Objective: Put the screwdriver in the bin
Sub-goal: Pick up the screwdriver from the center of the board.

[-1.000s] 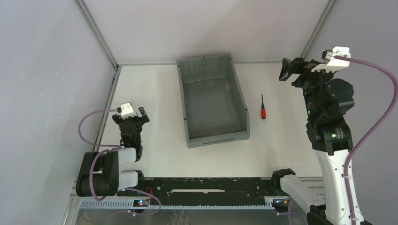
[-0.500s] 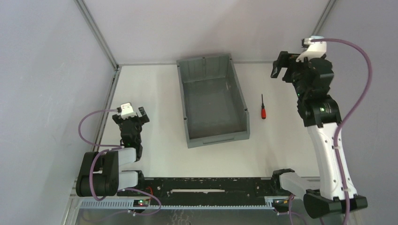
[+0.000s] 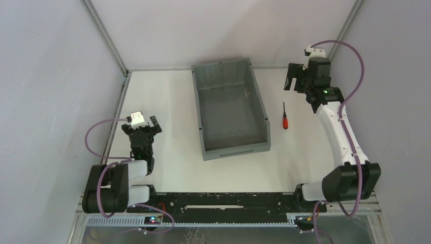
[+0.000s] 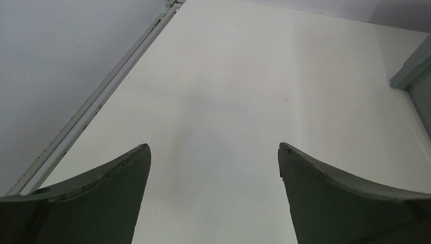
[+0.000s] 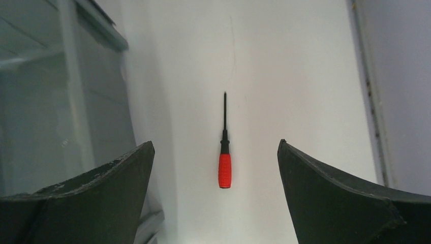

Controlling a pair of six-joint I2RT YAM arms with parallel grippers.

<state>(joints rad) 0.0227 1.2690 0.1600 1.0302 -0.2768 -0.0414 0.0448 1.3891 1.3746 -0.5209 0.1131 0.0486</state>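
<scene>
The screwdriver (image 3: 285,118), with a red handle and a thin black shaft, lies on the white table just right of the bin (image 3: 198,109), handle towards the near edge. The grey bin stands mid-table and nothing shows inside it. My right gripper (image 3: 293,84) is open and empty, held above the table beyond the screwdriver's tip. In the right wrist view the screwdriver (image 5: 224,152) lies between and beyond my open right gripper (image 5: 215,143), with the bin wall (image 5: 76,101) on the left. My left gripper (image 3: 141,127) is open and empty at the left, also open in its wrist view (image 4: 214,145).
Grey enclosure walls and metal frame posts (image 3: 104,35) bound the table on the left, back and right. A black rail (image 3: 223,201) runs along the near edge. A corner of the bin (image 4: 412,71) shows at the right of the left wrist view.
My right arm has stretched out over the table, and its gripper has moved left and lower, to beyond the screwdriver. The left arm, the screwdriver and the bin have not moved.
</scene>
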